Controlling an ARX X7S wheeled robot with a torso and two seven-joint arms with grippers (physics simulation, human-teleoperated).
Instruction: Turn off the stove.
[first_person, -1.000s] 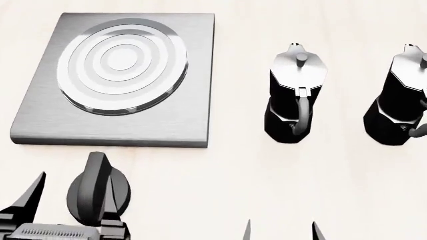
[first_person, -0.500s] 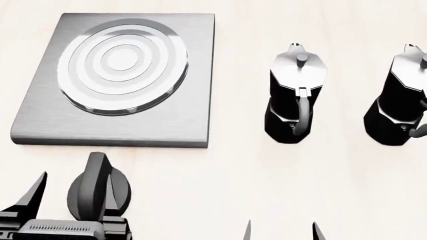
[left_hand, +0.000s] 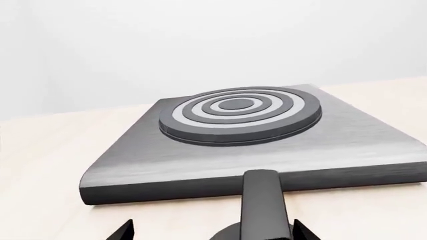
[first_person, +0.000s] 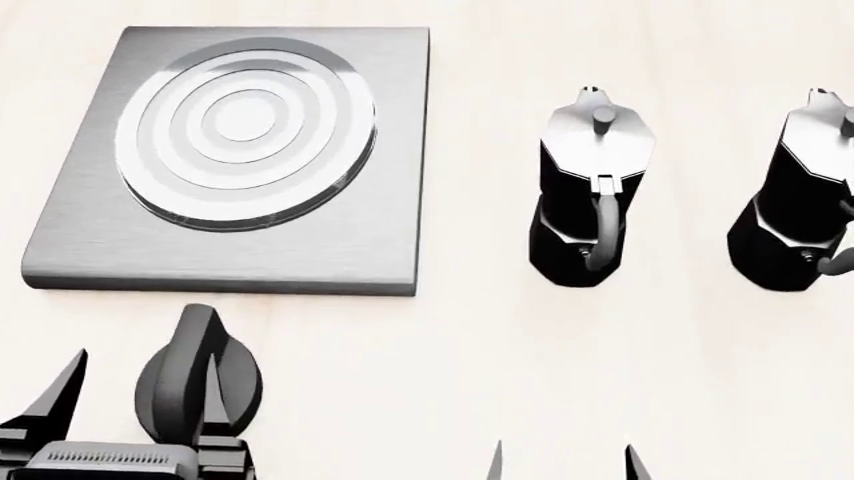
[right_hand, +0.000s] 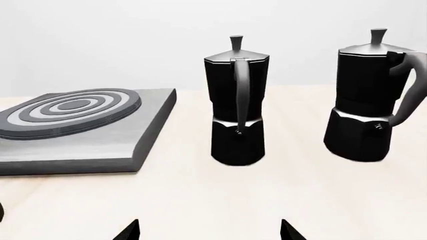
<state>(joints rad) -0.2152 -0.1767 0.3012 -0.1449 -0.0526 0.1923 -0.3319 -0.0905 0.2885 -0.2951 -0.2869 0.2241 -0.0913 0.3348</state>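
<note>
The stove (first_person: 80, 240) is a grey metal slab with a ringed burner (first_person: 247, 128) at the far left of the table. It also shows in the left wrist view (left_hand: 347, 145) and the right wrist view (right_hand: 80, 142). Its black ridged knob (first_person: 180, 385) sits just in front of the slab, its ridge (left_hand: 265, 205) upright. My left gripper (first_person: 134, 400) is open around the knob: the ridge stands between the fingers, close to one fingertip (left_hand: 305, 232). My right gripper (first_person: 561, 462) is open and empty at the lower edge of the head view; its tips show in the right wrist view (right_hand: 208, 231).
Two black-and-silver moka pots (first_person: 594, 195) (first_person: 801, 195) stand to the right of the stove, handles toward me. They also show in the right wrist view (right_hand: 237, 105) (right_hand: 370, 100). Pale tabletop (first_person: 441, 350) lies between knob and right gripper.
My left gripper has shifted slightly, and its inner finger now overlaps the knob's ridge in the head view. The knob has turned slightly; the stove, pots and right gripper look unchanged.
</note>
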